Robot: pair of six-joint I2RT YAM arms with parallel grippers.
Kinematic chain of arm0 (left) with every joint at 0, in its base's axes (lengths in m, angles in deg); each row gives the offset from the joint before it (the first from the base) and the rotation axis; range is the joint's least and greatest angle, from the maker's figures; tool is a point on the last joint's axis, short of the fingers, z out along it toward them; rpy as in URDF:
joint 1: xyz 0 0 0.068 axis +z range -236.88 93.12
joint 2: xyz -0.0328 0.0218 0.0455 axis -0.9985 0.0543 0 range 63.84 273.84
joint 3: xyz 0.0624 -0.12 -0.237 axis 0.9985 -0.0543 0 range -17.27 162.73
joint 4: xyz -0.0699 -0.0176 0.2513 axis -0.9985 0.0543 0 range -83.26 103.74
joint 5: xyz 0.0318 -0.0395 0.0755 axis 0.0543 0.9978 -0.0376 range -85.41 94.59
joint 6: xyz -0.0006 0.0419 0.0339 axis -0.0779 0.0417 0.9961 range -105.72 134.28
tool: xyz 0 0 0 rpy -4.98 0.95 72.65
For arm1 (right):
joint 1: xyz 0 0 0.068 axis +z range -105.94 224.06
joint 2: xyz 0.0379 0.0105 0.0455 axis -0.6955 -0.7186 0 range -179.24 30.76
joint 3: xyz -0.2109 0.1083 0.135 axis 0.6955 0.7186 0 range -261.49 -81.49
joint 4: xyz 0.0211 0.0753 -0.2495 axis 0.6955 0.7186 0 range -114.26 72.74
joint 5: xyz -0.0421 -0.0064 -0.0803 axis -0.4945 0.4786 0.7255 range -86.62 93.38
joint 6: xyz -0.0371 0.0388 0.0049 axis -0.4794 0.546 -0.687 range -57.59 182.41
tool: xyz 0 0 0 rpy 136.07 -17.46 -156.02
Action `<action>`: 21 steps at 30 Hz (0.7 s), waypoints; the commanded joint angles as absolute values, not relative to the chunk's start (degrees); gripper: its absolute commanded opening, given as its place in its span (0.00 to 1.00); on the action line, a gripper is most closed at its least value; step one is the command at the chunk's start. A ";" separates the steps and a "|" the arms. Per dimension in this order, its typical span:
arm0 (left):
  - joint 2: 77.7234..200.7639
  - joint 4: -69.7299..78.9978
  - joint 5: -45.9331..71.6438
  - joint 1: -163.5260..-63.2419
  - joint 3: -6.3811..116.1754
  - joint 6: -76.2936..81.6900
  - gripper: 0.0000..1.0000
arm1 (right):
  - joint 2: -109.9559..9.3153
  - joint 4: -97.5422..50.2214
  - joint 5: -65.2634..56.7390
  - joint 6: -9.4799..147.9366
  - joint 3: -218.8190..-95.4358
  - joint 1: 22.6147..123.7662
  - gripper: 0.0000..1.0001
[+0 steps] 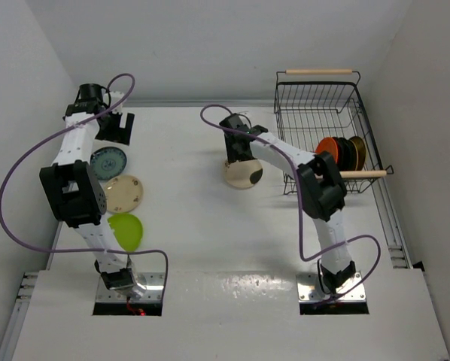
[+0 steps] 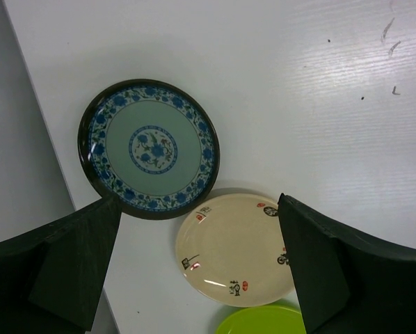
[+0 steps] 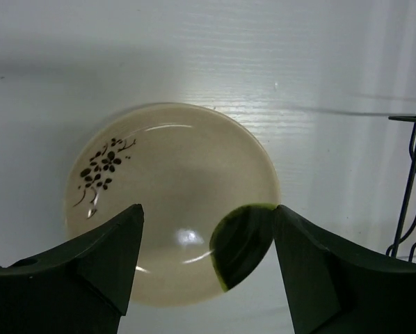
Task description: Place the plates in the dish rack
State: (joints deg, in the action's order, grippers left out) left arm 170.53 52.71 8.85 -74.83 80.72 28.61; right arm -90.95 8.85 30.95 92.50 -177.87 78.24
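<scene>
The black wire dish rack [image 1: 345, 101] stands at the back right, with an orange plate [image 1: 328, 147] and dark and brown-gold plates [image 1: 354, 153] on edge in its near end. A cream plate with a dark patch [image 1: 242, 176] lies flat mid-table; my right gripper [image 1: 238, 148] hovers open above it, and the plate [image 3: 166, 195] lies between the jaws in the wrist view. At the left lie a teal patterned plate [image 1: 108, 160], a beige plate [image 1: 124, 192] and a lime green plate [image 1: 126, 229]. My left gripper [image 1: 116, 126] is open and empty above them; its wrist view shows the teal [image 2: 149, 147], beige [image 2: 232, 250] and green [image 2: 264, 321] plates.
The rack has light wooden bar handles at the far end [image 1: 320, 72] and the near end [image 1: 363, 174]. White walls close in the table at the left, back and right. A rack wire [image 3: 413, 160] shows at the right edge of the right wrist view.
</scene>
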 commanded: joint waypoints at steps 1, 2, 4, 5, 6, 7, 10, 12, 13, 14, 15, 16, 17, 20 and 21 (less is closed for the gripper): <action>166.85 52.00 9.96 -74.93 79.33 28.78 1.00 | -92.80 13.53 37.30 96.78 -184.76 77.73 0.74; 166.32 52.00 9.96 -74.93 79.32 28.78 1.00 | -93.51 13.45 38.09 96.69 -184.85 77.46 0.74; 166.32 52.00 9.96 -74.93 79.32 29.31 1.00 | -94.39 13.19 39.85 95.46 -183.28 77.29 0.77; 166.32 52.00 9.96 -74.93 79.32 29.31 1.00 | -95.00 13.53 40.38 95.03 -182.75 77.37 0.77; 166.32 52.00 9.96 -74.93 79.32 29.31 1.00 | -95.18 13.89 40.55 95.20 -182.40 77.29 0.78; 166.32 52.00 9.96 -74.93 79.32 29.31 1.00 | -95.97 14.93 40.73 95.11 -182.04 77.37 0.78; 166.93 52.00 10.48 -74.93 79.84 29.31 1.00 | -97.64 17.04 39.95 97.30 -181.08 76.50 0.79; 166.93 52.00 10.48 -74.93 79.85 29.31 1.00 | -97.65 16.88 35.66 98.36 -180.02 75.45 0.79; 167.46 52.00 10.48 -74.93 80.37 29.31 1.00 | -97.65 15.92 34.07 98.45 -177.93 74.92 0.79; 167.46 52.00 11.00 -74.93 80.37 29.31 1.00 | -97.56 14.87 31.27 98.62 -177.39 74.57 0.78; 167.46 52.00 11.01 -74.93 80.37 29.31 1.00 | -97.65 14.07 28.28 98.71 -177.12 74.47 0.78; 167.46 52.00 11.01 -74.93 80.37 29.31 1.00 | -97.82 13.89 27.03 98.54 -176.51 74.04 0.77; 167.46 52.00 11.01 -74.93 80.37 29.31 1.00 | -98.00 13.89 25.54 98.45 -176.59 73.86 0.75; 167.46 52.00 11.01 -74.93 80.37 29.31 1.00 | -98.44 14.68 21.15 98.10 -175.63 73.77 0.68; 167.46 52.00 11.01 -74.93 80.37 29.31 1.00 | -98.00 13.64 19.74 98.10 -175.10 73.77 0.63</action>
State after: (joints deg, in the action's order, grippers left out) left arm 169.31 52.71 9.96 -74.85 79.24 28.91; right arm -97.20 13.66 26.93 97.42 -177.41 73.76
